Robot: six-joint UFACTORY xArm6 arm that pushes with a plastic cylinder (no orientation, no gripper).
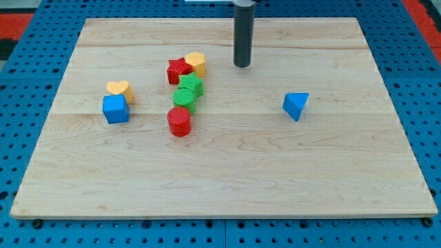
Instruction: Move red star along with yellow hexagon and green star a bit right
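**Tip parked right of block cluster**

My tip [242, 65] sits upper centre on the wooden board [324, 172], just right of the yellow hexagon [196, 63], not touching. No gripper, only a rod. Red star [178, 71] touches the hexagon's left; green star [190, 85] just below. Under it: green cylinder [184, 98], red cylinder [179, 122]. Left: yellow heart [119, 89], blue cube [116, 109]. Right: blue triangle [295, 105].

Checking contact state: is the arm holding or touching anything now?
Nothing held. My tip stands apart, to the view's right of the yellow hexagon and red star.
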